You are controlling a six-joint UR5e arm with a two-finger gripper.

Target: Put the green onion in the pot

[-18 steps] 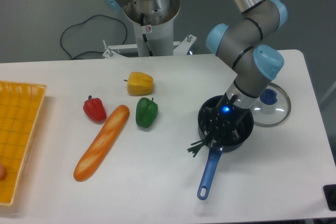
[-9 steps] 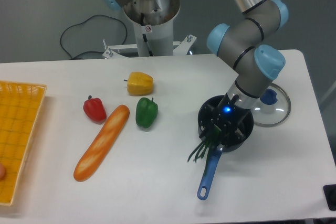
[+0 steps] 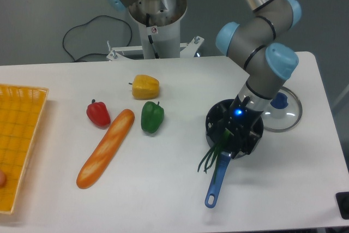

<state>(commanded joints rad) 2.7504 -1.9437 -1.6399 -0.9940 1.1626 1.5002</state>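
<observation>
Gripper (image 3: 235,132) over pot (image 3: 214,121), finger state unclear; green onion (image 3: 211,155) draped over rim. Next: get stalks fully inside.

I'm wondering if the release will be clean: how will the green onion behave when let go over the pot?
Probably floppy: the green onion droops over the pot rim onto the blue handle. Its loose stalks look light, so they may slide out rather than settle. The tool hides its upper part, so the grip is unclear.

green onion (image 3: 210,158) droops over the pot (image 3: 215,119) rim.
</observation>
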